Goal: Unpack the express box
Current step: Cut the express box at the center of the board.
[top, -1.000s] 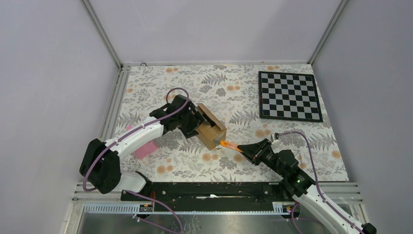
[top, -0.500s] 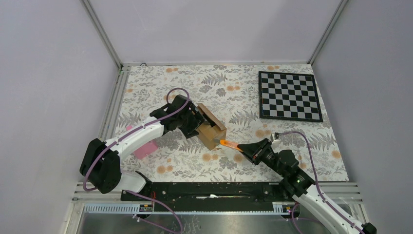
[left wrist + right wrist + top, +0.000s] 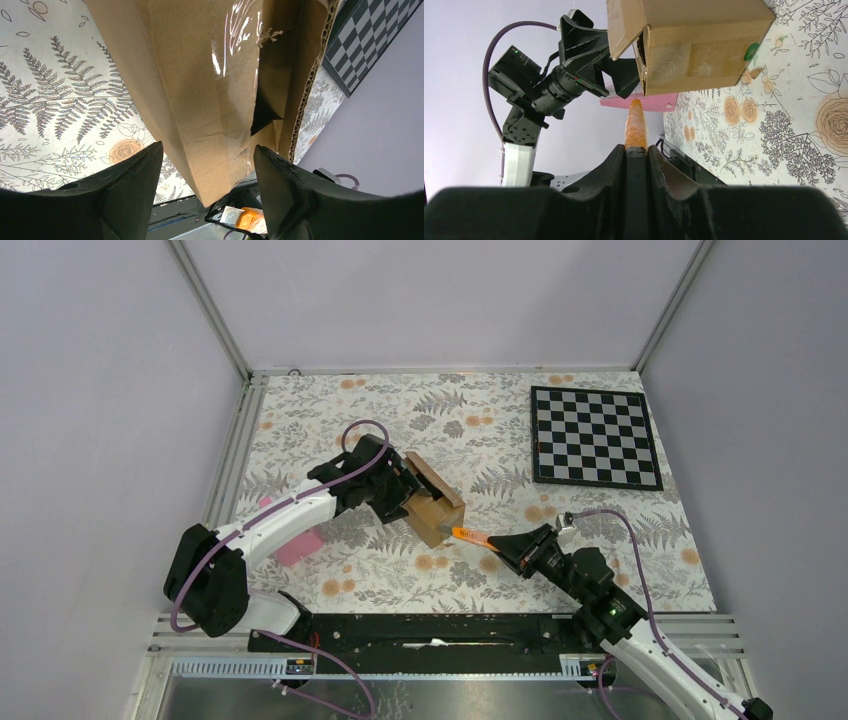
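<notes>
Between grey walls (image 3: 440,300), on the floral table (image 3: 400,410) bearing a chessboard (image 3: 595,437), the left gripper (image 3: 207,150) clasps the express box (image 3: 435,502) while the right gripper (image 3: 636,147) pinches an orange cutter (image 3: 635,125)

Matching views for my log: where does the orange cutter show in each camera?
Top external: cutter mid-table, tip by the express box, held by the right gripper.
Left wrist: orange sliver at the bottom edge, under the box.
Right wrist: centre, pointing up at the box.
Shared landmark: the express box.
</notes>
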Robot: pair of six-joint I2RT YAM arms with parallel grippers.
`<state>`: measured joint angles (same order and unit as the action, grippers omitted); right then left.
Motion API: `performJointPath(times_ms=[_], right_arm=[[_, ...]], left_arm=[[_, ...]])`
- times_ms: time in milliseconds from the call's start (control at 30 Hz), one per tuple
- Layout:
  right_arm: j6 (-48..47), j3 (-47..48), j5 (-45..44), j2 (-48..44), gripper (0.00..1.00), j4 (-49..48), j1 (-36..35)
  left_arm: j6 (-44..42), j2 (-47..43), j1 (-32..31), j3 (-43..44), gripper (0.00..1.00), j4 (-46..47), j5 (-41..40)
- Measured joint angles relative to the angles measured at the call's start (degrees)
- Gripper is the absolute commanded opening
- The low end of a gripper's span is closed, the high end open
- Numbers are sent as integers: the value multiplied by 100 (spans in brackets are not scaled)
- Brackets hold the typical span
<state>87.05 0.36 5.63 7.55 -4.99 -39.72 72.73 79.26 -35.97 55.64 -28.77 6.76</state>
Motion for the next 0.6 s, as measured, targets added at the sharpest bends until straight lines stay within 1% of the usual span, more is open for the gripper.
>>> performJointPath(times_ms=[600], right_arm=[[-24, 0, 0, 87, 0, 0, 0]], left_arm=[[7, 2, -22, -2, 68, 0, 0]])
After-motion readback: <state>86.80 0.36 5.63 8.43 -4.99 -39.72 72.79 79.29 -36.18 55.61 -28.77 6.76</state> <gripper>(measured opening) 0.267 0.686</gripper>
